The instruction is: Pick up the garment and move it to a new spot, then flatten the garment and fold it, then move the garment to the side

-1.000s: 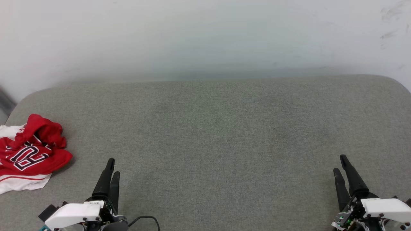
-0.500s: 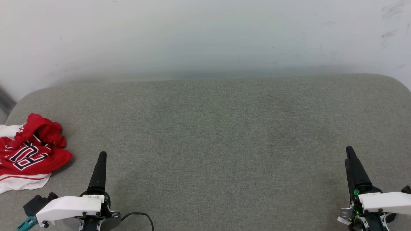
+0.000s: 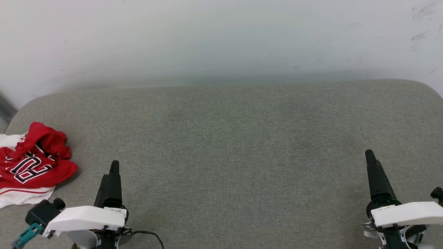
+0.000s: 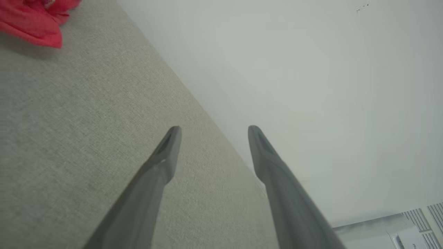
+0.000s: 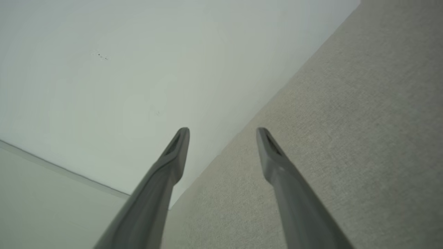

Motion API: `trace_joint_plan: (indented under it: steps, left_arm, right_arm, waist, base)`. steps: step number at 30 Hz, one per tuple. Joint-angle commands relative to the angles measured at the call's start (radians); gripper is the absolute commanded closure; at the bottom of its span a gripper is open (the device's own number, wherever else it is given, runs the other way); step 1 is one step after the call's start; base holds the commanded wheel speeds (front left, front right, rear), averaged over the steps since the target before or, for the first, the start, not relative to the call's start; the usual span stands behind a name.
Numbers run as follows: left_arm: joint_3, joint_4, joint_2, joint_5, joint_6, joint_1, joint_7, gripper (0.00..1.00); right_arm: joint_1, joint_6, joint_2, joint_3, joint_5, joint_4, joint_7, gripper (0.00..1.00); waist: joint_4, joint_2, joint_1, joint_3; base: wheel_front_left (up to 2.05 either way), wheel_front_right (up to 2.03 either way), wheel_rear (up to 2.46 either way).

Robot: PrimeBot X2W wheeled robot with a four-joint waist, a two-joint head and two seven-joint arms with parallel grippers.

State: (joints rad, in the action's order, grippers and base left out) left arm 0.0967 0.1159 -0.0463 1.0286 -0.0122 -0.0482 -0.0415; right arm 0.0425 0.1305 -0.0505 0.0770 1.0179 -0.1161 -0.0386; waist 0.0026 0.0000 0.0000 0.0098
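The garment (image 3: 33, 164), a red jersey with white parts and black white-edged lettering, lies crumpled at the far left of the grey cushion (image 3: 235, 145). Its red edge also peeks into the left wrist view's top left corner (image 4: 33, 20). My left gripper (image 3: 114, 165) hovers at the lower left, to the right of the garment and apart from it. Along its own fingers, the left gripper (image 4: 211, 129) is open and empty. My right gripper (image 3: 369, 154) stands at the lower right, far from the garment. From its wrist, the right gripper (image 5: 223, 131) is open with nothing between the fingers.
A pale wall (image 3: 221, 38) rises right behind the cushion's back edge. The cushion's rounded corners fall away at the far left and far right. A black cable (image 3: 152, 236) trails beside the left wrist.
Both wrists have rolled, so each gripper's two fingers now line up as one in the head view. Both grippers have risen slightly. The garment has not moved.
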Motion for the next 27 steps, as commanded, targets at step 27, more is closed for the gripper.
trace_joint_plan:
  steps: [27]
  left_arm:
    - [-0.094, -0.035, -0.031, -0.485, 0.094, 0.02, -0.094, 0.0]
  right_arm:
    - [-0.03, 0.0, 0.0, -0.061, -0.495, 0.039, -0.096, 0.0]
  waist:
    - [0.004, 0.0, 0.0, 0.001]
  base:
    - [0.0, 0.0, 0.0]
